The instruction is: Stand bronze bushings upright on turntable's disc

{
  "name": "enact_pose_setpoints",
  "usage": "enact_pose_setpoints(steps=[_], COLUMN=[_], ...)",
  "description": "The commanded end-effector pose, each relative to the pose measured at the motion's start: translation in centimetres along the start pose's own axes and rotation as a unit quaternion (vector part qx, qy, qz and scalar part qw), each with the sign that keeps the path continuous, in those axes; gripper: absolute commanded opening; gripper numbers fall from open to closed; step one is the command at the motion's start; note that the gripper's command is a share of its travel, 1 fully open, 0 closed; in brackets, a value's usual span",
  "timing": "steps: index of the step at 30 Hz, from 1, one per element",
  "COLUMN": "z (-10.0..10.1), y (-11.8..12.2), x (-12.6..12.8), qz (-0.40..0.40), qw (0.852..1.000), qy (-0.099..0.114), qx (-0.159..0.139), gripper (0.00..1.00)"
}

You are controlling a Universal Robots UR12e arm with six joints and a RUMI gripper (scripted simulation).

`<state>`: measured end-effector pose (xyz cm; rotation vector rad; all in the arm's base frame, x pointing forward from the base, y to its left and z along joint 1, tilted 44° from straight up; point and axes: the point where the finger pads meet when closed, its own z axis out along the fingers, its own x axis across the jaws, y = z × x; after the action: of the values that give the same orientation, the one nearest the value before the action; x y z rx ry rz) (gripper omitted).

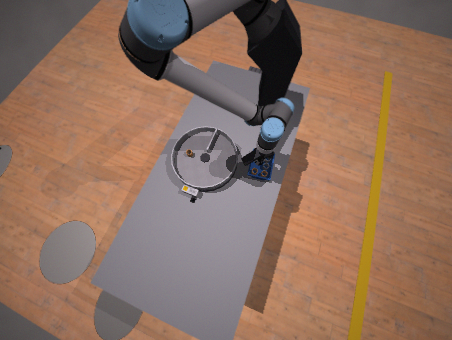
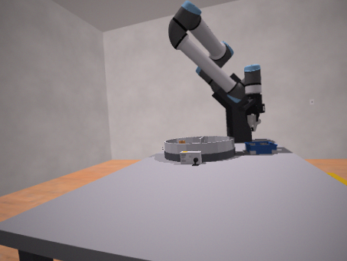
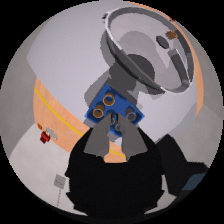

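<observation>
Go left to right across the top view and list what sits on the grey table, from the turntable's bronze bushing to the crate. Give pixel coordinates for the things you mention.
Bronze bushing (image 1: 189, 155) (image 3: 172, 34), turntable hub (image 1: 205, 157) (image 3: 162, 42), blue crate (image 1: 259, 177) (image 3: 107, 90).
</observation>
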<state>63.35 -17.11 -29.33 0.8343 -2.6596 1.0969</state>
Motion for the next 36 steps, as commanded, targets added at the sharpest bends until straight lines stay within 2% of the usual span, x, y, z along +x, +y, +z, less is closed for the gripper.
enact_pose_setpoints(steps=[1,9,17,19,26,36], z=[-0.1,0.7,4.2,4.2,6.7,7.1], y=[0.0,0.0,0.0,0.0,0.0,0.0], x=[0.0,0.0,0.0,0.0,0.0,0.0], qz=[0.0,0.0,0.0,0.0,0.0,0.0], qw=[1.0,1.0,1.0,1.0,1.0,1.0], qy=[0.0,0.0,0.0,0.0,0.0,0.0], qx=[0.0,0.0,0.0,0.0,0.0,0.0], gripper=[0.05,0.05,0.05,0.05,0.05,0.05])
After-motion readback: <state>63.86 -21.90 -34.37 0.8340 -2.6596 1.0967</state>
